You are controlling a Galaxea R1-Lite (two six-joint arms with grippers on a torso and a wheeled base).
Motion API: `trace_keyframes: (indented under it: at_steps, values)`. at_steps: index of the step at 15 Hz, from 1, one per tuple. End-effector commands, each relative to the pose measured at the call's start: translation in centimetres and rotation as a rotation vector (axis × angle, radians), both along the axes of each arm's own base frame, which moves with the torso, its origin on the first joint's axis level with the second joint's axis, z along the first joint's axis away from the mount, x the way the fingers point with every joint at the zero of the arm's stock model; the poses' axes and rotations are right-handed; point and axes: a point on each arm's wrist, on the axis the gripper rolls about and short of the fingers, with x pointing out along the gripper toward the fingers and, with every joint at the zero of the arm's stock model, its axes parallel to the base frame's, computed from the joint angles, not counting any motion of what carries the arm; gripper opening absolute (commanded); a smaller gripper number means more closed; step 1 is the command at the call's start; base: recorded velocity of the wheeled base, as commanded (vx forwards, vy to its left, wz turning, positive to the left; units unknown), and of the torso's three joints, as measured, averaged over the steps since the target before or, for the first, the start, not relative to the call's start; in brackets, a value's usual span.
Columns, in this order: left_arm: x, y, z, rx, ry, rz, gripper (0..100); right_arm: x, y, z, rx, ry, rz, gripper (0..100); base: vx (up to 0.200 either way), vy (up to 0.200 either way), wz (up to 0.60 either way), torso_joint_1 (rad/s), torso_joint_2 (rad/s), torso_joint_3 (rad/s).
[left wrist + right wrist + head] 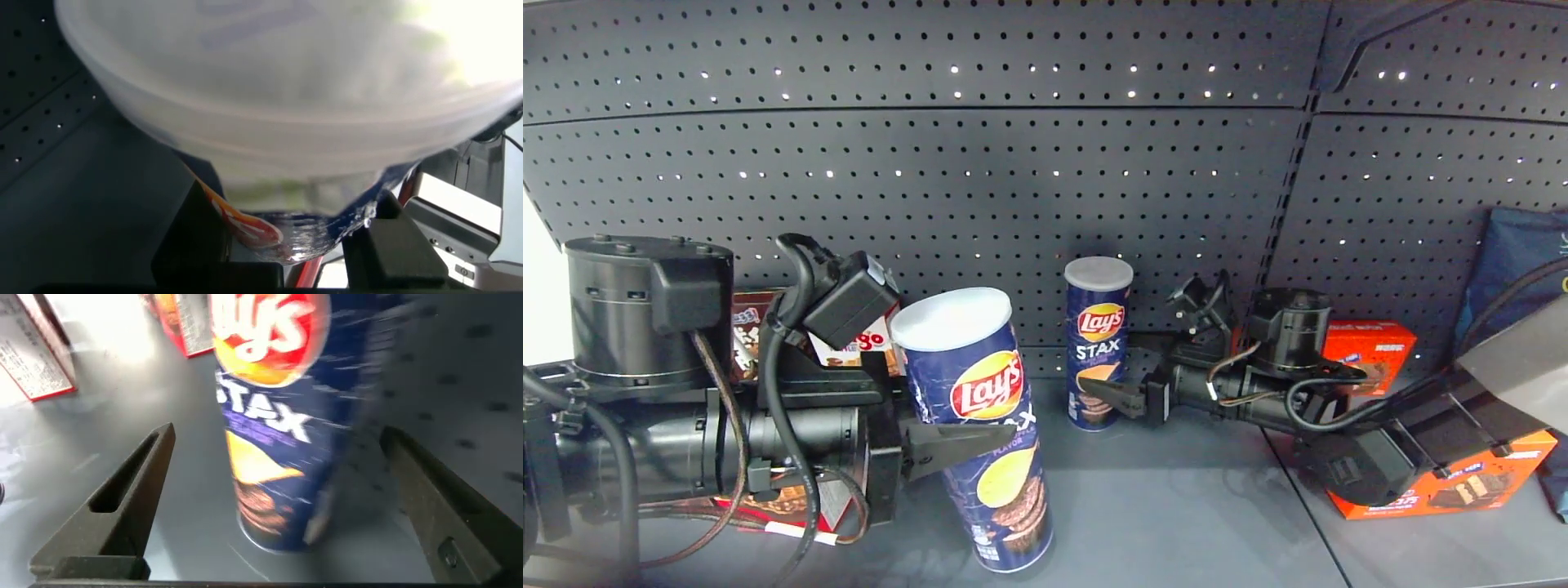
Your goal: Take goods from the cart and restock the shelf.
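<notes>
Head view: your left gripper [992,441] is clamped across the middle of the near can [980,384], a tall blue crisp tube with a white lid, a red-and-yellow badge and pictured crisps low on its side. The tube leans. Its long axis runs from the lid at about 11 o'clock to the base at about 5 o'clock. The base is down at the front of the shelf [1176,506], though you cannot tell whether it touches the board or hangs just above it. By the look of it, the set-down turns on that lean: bring the lid round to 12 o'clock before you let go, or the tube is likely to tip. A second tube of the same kind, the far can [1098,343], stands upright at about 1 o'clock from the held one, near the pegboard [1013,163]. Your right gripper [1104,394] comes in at it from 3 o'clock, jaws spread wide to either side of the tube's lower half. In the right wrist view there is a gap between each of the fingers [122,498] and the tube, so that gripper grasps nothing. Bare shelf lies between the two tubes. The left arm has the goods in hand, and the far can looks to be placed.
</notes>
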Motion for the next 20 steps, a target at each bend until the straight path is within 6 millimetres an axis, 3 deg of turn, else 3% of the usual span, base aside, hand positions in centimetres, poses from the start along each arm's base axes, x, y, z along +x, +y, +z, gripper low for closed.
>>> trace_keyframes:
  at_steps: [1,9,10,18,20]
  values:
    - [-0.1,0.1,0.0,0.001,0.001,0.002,0,0.4,1.1,-1.2,-0.01,0.019,0.018,100,0.0,0.0,0.0,0.0,0.0,0.0]
    - [-0.1,0.1,0.0,-0.001,0.0,0.001,0,1.3,1.8,-3.1,-0.028,0.05,0.022,100,0.0,0.0,0.0,0.0,0.0,0.0]
    - [-0.1,0.1,0.0,-0.001,0.0,0.001,0,1.4,1.8,-3.2,-0.02,0.041,0.025,0,0.0,0.0,0.0,0.0,0.0,0.0]
    - [-0.1,0.3,0.0,-0.001,-0.002,0.009,0,0.8,1.8,-3.0,-0.014,0.034,0.025,0,0.0,0.0,0.0,0.0,0.0,0.0]
    - [0.0,0.2,0.1,-0.003,-0.004,0.007,0,-0.7,0.8,-0.5,0.004,-0.001,0.022,0,0.0,0.0,0.0,0.0,0.0,0.0]
